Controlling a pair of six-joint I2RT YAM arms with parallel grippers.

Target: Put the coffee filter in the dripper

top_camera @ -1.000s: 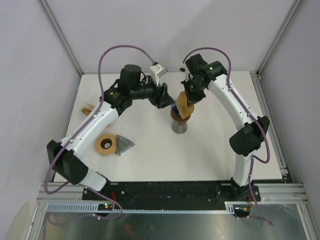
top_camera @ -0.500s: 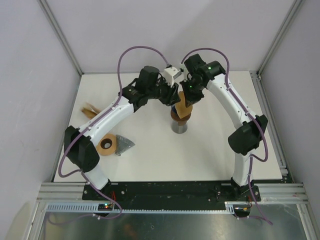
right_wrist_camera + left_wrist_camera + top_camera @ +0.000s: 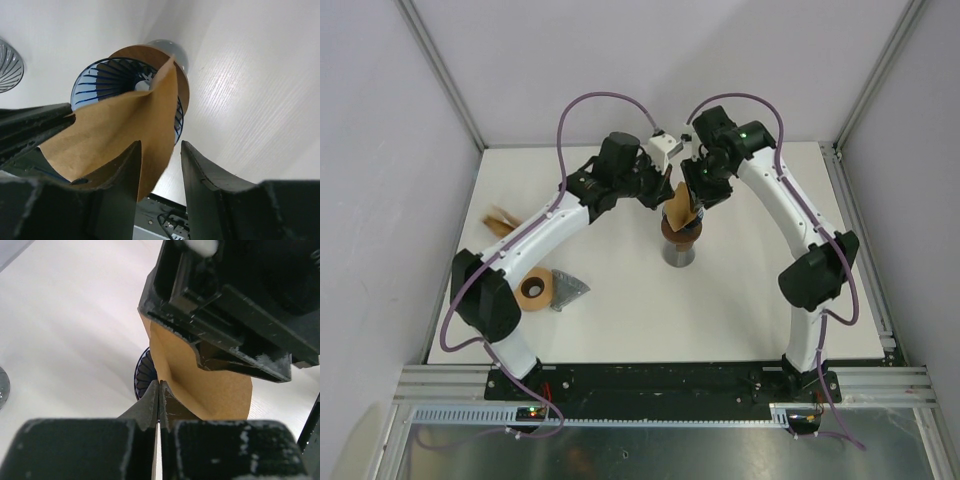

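The brown paper coffee filter (image 3: 678, 208) is held tilted above the blue ribbed glass dripper (image 3: 678, 235), its lower part not yet inside the cone (image 3: 100, 80). My left gripper (image 3: 667, 193) reaches it from the left and is shut on the filter's edge (image 3: 159, 384). In the left wrist view the filter (image 3: 215, 390) fans out to the right, with the dripper (image 3: 145, 372) behind it. My right gripper (image 3: 161, 145) is open just above the filter (image 3: 125, 120), whose upper edge lies by the inner face of one finger (image 3: 125, 170).
The dripper sits on a grey cylindrical stand (image 3: 678, 256) near the table's middle. A brown ring-shaped object (image 3: 531, 289) and a grey ribbed wedge (image 3: 567, 290) lie at the left front. A small wooden piece (image 3: 500, 220) is at the left edge.
My left arm swung right to the filter and shut on its edge. My right gripper, shut on the filter before, has opened and let it go.
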